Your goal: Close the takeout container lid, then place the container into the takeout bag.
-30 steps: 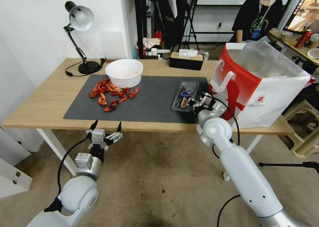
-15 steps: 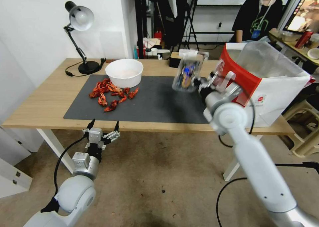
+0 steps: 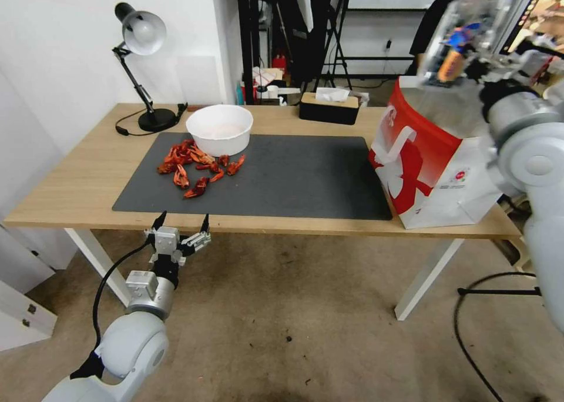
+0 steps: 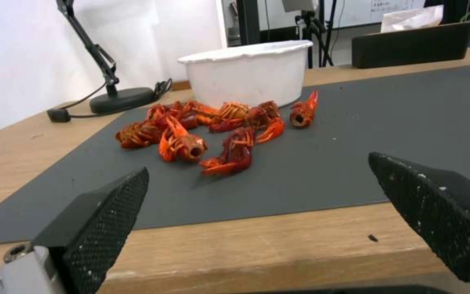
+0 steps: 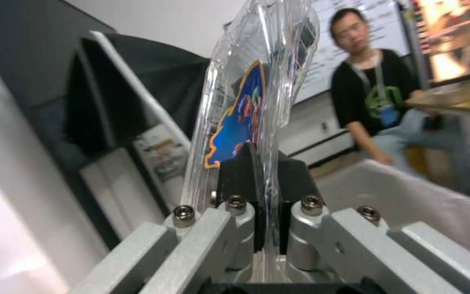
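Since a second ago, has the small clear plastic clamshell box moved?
Yes. The small clear plastic clamshell box, clamped in the right end effector, has left the dark grey mat and risen above the red-and-white paper bag.

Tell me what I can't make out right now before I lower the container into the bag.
- Container: motion-blurred in the head view; whether the lid is fully latched is unclear.
- Its contents: in the right wrist view the container is edge-on, and a blue label covers them.
- Bag interior: the near wall hides the bottom.
- Right gripper: pads clamp the container's rim; their tips are hidden behind plastic.
- Left gripper: open, in front of the table edge.
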### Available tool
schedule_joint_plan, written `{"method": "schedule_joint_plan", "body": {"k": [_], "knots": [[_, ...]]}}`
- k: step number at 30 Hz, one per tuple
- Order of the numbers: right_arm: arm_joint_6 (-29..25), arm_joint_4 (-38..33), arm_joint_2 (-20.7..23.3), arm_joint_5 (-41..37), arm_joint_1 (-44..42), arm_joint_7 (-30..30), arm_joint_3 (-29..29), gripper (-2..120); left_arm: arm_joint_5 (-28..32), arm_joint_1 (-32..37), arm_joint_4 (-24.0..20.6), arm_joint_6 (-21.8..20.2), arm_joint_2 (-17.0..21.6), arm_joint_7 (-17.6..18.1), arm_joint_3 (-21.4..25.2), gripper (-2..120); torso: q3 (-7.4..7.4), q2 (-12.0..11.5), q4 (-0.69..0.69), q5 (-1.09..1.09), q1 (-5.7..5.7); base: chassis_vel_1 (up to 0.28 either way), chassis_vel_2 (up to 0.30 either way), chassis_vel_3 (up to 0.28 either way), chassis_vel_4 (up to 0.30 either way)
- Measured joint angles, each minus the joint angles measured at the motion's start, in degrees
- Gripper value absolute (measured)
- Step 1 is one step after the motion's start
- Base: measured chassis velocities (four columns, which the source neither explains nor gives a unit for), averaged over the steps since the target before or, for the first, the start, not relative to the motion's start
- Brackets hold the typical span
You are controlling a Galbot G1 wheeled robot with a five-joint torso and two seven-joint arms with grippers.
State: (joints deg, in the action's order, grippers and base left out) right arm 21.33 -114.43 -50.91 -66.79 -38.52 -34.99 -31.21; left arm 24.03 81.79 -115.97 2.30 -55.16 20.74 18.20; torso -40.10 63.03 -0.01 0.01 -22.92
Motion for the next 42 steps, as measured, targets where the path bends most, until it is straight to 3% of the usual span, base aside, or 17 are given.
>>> {"method": "schedule_joint_plan", "body": {"k": [8,24,34,42], "knots": [[3.1,0.2,-0.9,1.9,-5.5,-1.8,-2.3,2,-0.2,0.0,-0.3,-0.2,-0.2,0.0,-0.4,100,0.00,0.0,0.01,0.01,0.00,0.000,0.000,0.000,0.000],[4.6,-1.5,-1.1,0.7,-8.1,-2.8,-3.8,59,-0.4,0.4,-0.9,-0.4,-0.4,0.0,-0.4,100,0.00,0.0,0.01,-0.01,0.01,0.000,0.000,0.000,0.000],[-7.0,-7.5,0.3,-2.7,-10.2,7.7,-3.4,96,-0.4,1.1,-1.1,-0.1,-0.6,0.0,0.1,100,0.00,0.0,0.01,-0.02,0.01,0.000,0.000,0.000,0.000],[-11.1,-14.4,0.4,3.1,-18.0,18.4,-1.7,100,-0.4,1.3,-1.2,-0.1,-1.1,0.0,0.1,100,0.00,0.0,0.01,-0.02,0.01,0.000,0.000,0.000,0.000]]}}
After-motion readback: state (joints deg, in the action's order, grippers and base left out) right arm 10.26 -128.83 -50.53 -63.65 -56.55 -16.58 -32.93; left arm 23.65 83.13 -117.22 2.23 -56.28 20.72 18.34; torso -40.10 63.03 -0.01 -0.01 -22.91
